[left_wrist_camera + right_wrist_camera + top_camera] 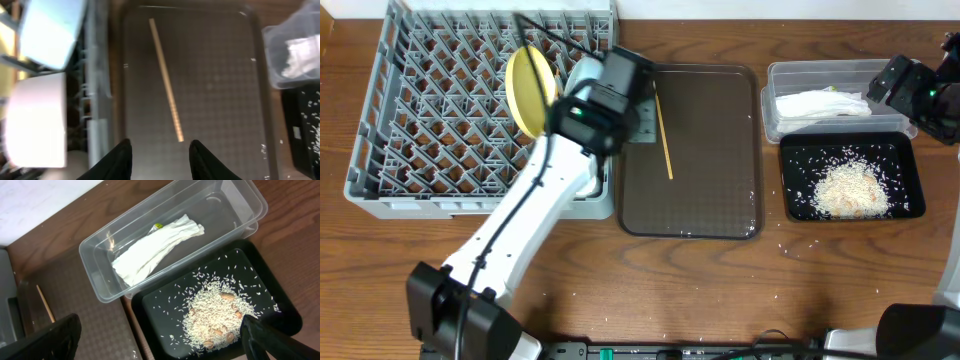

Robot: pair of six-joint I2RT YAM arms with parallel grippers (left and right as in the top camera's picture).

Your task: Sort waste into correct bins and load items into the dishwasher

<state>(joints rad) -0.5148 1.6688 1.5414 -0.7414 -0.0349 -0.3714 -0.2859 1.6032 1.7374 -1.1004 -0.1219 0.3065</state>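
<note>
Currently left end effector [160,159], right end effector [159,330] gape; chopstick [166,95] lies within tray [220,100] rims.

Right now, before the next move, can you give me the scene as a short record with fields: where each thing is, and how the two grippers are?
dish rack: left side, yellow plate standing on edge in it
brown tray: centre, one chopstick lying on it
clear tub: holds white napkin and small green wrapper
black tray: holds rice
left gripper: open, empty, over brown tray near one end of the chopstick
right gripper: wide open, empty, above tub and black tray
</note>
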